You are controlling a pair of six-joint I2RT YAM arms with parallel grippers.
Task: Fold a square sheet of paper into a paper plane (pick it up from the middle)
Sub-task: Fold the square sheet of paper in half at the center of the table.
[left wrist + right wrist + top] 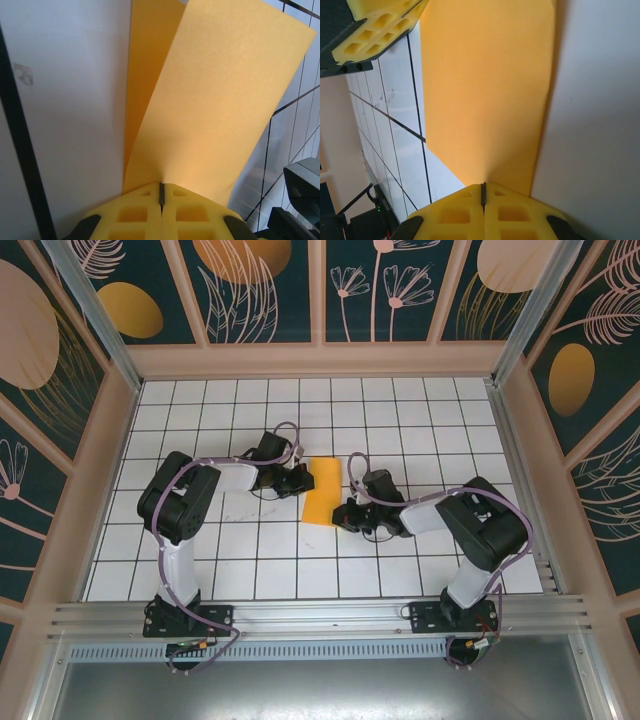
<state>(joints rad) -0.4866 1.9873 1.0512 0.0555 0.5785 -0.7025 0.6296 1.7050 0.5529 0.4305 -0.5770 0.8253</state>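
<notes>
Left arm [185, 502]: black joint housings, white link tubes, lilac cable [287, 426] looped along it. Right arm [485, 530]: same build, own lilac cable [500, 498]. Left base [185, 618] at 7 o'clock and right base [445, 615] at 5 o'clock in the top view, both black plates. Left gripper [161, 194]: yellow moulded pads [135, 215] with square pockets, black carriers at the outer corners. Right gripper [483, 192]: identical yellow pocketed pads [455, 217].

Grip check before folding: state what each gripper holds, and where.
The square sheet of paper: left gripper pinches its left edge, right gripper its right edge.
</notes>
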